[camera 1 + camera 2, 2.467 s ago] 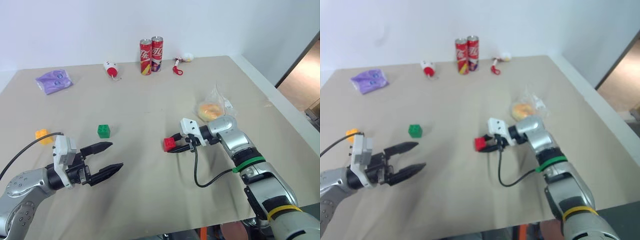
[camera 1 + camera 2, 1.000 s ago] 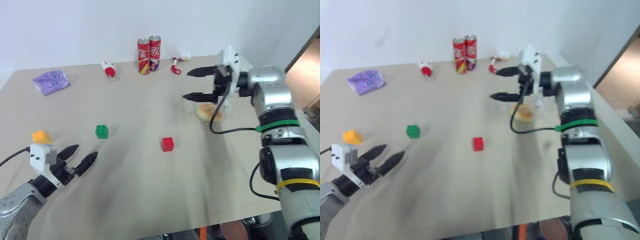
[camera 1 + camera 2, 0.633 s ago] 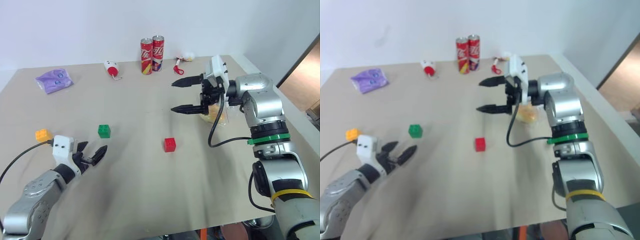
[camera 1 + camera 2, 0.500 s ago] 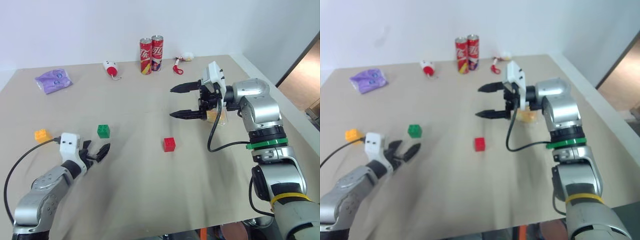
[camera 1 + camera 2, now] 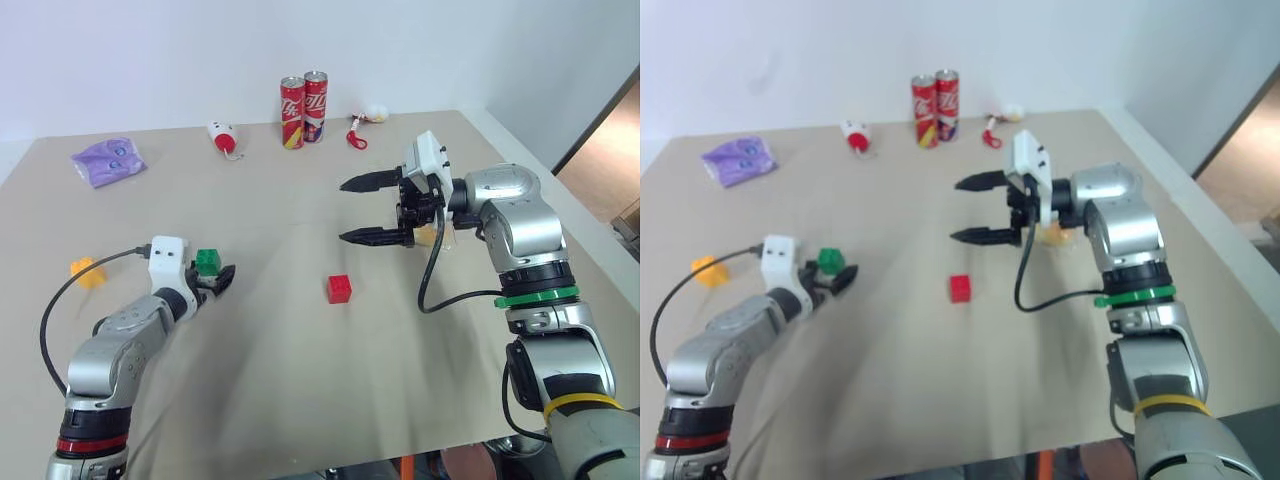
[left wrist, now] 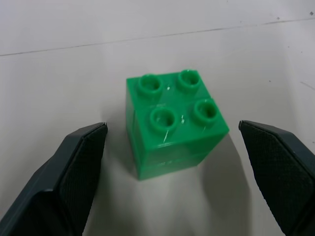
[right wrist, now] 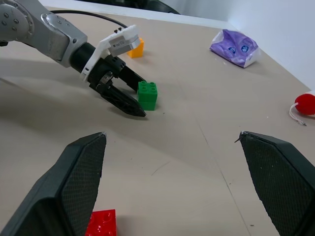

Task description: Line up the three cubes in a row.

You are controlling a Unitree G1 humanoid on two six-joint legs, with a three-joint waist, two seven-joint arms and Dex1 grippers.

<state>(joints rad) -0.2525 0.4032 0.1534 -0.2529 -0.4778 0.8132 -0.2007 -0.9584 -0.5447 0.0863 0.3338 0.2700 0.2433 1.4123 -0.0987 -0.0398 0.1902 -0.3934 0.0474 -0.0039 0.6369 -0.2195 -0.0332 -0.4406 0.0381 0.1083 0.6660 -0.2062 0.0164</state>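
Observation:
The green cube [image 6: 174, 123] sits on the table at the left, between the tips of my open left gripper [image 5: 213, 273], with a gap on each side. Left of that arm lies the yellow-orange cube [image 5: 85, 271]. The red cube [image 5: 338, 288] rests alone near the table's middle. My right gripper [image 5: 343, 210] hangs open and empty above the table, beyond and a little right of the red cube, pointing left.
Two red soda cans [image 5: 304, 110] stand at the back edge, with small red-and-white toys [image 5: 223, 139] on either side. A purple pouch [image 5: 110, 160] lies at the back left. A clear bag holding something orange [image 5: 437, 232] lies behind my right gripper.
My left gripper has moved forward across the table until its open fingers flank the green cube. My right gripper, having let go of the red cube, rose well above the table.

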